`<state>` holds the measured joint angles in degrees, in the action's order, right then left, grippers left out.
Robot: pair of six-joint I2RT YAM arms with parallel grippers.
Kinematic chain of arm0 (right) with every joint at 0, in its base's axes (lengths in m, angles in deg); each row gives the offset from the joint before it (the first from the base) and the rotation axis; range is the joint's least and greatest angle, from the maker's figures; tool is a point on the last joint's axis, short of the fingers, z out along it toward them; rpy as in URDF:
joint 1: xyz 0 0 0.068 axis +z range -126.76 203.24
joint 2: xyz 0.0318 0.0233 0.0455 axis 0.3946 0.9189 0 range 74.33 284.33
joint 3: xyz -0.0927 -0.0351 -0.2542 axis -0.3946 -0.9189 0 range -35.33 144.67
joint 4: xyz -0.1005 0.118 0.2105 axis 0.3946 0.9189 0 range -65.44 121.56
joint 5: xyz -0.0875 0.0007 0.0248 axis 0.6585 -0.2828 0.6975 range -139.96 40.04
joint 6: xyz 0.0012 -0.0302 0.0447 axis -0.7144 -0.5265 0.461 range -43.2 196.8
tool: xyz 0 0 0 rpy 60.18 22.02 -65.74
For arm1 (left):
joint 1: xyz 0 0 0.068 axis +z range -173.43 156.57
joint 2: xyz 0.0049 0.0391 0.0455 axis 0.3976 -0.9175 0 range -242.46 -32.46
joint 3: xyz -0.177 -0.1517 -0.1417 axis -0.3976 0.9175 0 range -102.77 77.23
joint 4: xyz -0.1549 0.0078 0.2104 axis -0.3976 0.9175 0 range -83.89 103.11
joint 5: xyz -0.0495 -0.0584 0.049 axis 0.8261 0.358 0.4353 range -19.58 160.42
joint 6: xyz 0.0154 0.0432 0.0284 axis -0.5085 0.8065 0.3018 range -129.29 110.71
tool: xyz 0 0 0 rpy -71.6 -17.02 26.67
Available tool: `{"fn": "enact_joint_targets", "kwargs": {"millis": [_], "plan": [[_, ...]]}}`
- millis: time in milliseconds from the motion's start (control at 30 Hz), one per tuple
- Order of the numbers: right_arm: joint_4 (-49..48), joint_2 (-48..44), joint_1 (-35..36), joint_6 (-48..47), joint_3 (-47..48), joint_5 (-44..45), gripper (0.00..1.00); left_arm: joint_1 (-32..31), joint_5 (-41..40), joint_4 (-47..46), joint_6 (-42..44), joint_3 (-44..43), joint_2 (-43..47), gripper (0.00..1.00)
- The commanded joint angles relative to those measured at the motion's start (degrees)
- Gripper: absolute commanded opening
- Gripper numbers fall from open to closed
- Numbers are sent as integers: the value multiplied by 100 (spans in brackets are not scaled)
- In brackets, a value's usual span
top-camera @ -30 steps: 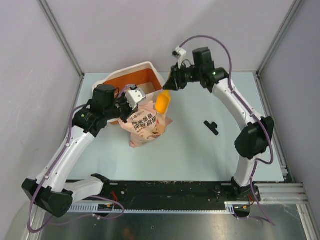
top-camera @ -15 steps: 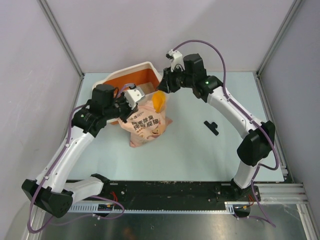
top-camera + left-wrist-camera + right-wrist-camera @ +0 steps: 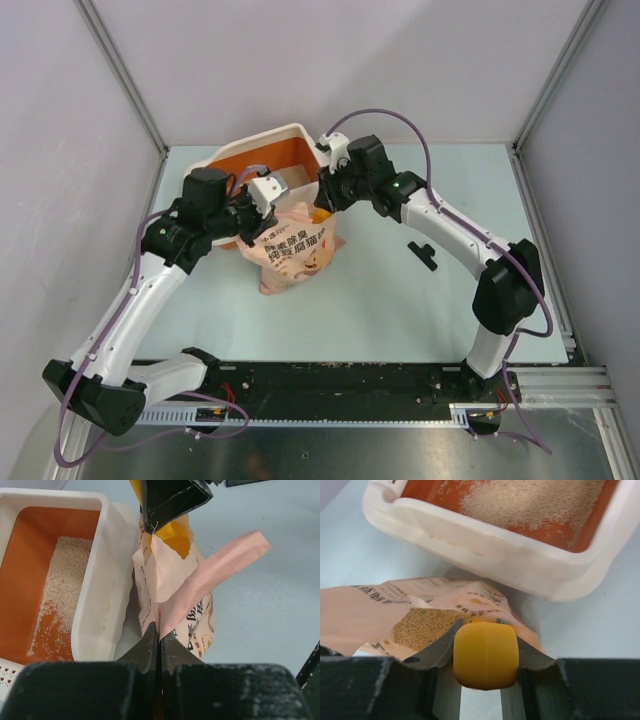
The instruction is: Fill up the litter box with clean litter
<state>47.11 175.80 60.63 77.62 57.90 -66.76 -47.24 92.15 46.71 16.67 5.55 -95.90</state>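
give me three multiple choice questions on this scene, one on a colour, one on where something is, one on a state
1. What colour is the inside of the litter box?
A. blue
B. orange
C. grey

2. Where is the bowl of the yellow scoop?
A. inside the litter box
B. flat on the table
C. in the open mouth of the bag

3. What is the left gripper doing?
A. open above the table
B. shut on the bag's edge
C. holding the scoop

Answers:
1 B, the left wrist view shows an orange floor and walls, with some clean litter on the floor.
2 C, the scoop dips into the bag's top, its handle clamped in the right gripper.
3 B, its fingers meet on the bag's pink edge.
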Motion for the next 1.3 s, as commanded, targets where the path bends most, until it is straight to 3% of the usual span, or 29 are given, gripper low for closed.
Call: {"fn": "enact_joint_targets", "kwargs": {"millis": [0,167,300,567,900,1033,1267], "plan": [[-460,-364,57,-178,-216,1203,0,8,437,-615,-275,-400,271,0],[-1357,-383,260,-311,-1280,1671,0,8,691,-650,-582,-145,394,0],[-1682,-189,155,373,-1799,1741,0,-18,788,-720,-714,-83,359,0],[-1815,-145,155,1972,-2265,276,0,-80,850,-764,-741,-127,139,0],[-3843,92,32,3976,-2881,-1685,0,-97,973,-790,-732,312,174,0],[-4503,250,-283,4574,-2872,-1976,0,-97,780,-773,-645,365,218,0],[-4698,329,-1310,5445,-2565,-2424,0,-106,227,-676,5,427,429,0]]}}
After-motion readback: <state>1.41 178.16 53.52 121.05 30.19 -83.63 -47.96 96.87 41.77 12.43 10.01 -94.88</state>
